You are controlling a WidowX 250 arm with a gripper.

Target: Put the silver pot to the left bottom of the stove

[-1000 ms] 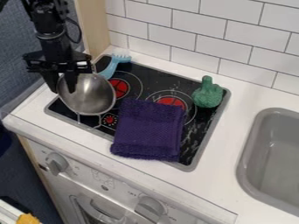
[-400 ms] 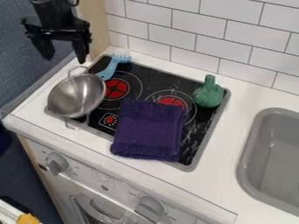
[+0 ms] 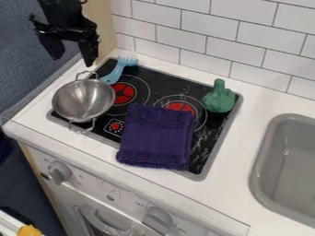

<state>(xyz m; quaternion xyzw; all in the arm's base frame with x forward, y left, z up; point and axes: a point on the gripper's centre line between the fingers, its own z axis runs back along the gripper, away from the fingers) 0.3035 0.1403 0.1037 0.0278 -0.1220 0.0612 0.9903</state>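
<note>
The black gripper (image 3: 73, 57) hangs open at the upper left, above and slightly behind the pot, with nothing between its fingers. Below it, the silver pot (image 3: 83, 100), a round metal bowl with two wire handles, rests over the left edge of the black stove top (image 3: 209, 133), partly on the stove and partly over the white counter beside it. One handle points to the back, the other to the front. Pot and gripper are apart.
A purple folded cloth (image 3: 157, 137) lies across the stove's front middle. Behind the pot is a light-blue brush (image 3: 115, 73); a green toy vegetable (image 3: 219, 97) sits at the stove's right back. The grey sink (image 3: 261, 156) is at right, the tiled wall behind.
The gripper has let go of the pot and risen above it. The pot dropped left onto the stove's edge, then shifted slightly right.
</note>
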